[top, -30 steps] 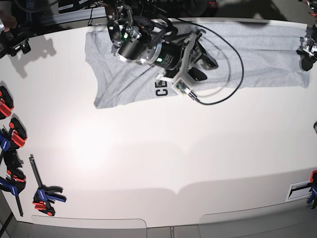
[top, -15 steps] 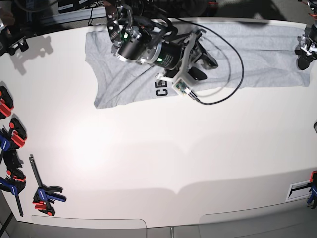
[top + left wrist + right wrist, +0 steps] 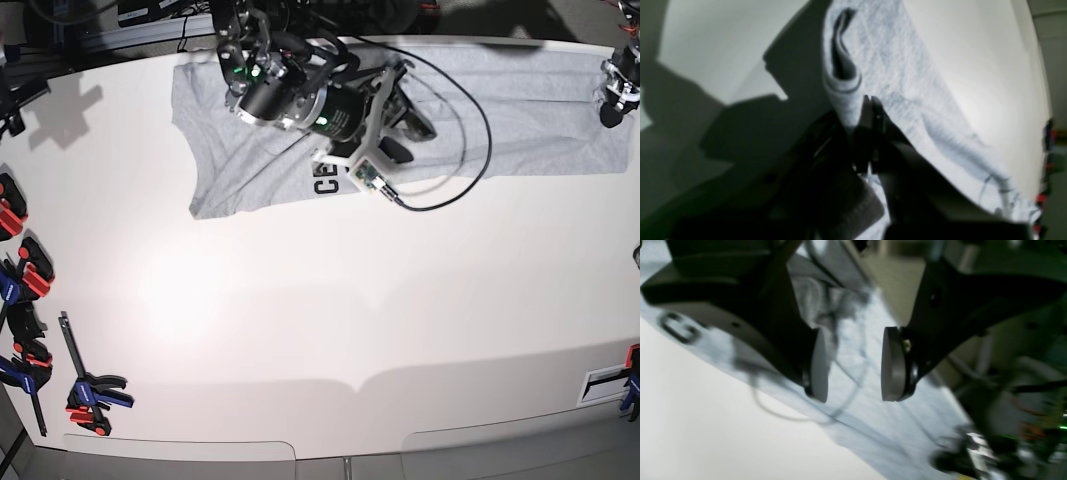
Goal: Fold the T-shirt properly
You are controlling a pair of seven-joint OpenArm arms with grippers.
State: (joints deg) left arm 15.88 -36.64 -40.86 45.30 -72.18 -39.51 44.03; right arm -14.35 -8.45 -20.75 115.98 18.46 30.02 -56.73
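The light grey T-shirt (image 3: pixel 520 110) lies spread along the far side of the white table (image 3: pixel 330 320), with black lettering (image 3: pixel 325 183) showing at its near edge. My left gripper (image 3: pixel 612 98) is at the shirt's right end. In the left wrist view the left gripper (image 3: pixel 870 101) is shut, with a rolled edge of the T-shirt (image 3: pixel 873 56) pinched between its tips. My right gripper (image 3: pixel 408 132) hovers over the middle of the shirt. In the right wrist view the right gripper (image 3: pixel 855 366) is open, and its pads (image 3: pixel 820 363) hold nothing above the T-shirt (image 3: pixel 853 343).
A black cable (image 3: pixel 470 150) loops from the right wrist camera over the shirt. Red, blue and black clamps (image 3: pixel 20 270) line the table's left edge. One clamp (image 3: pixel 90 392) lies at the front left, and another (image 3: pixel 630 385) at the right edge.
My left gripper has gone from open to shut on the shirt's right edge and shifted slightly toward the far side. The right arm has barely moved.
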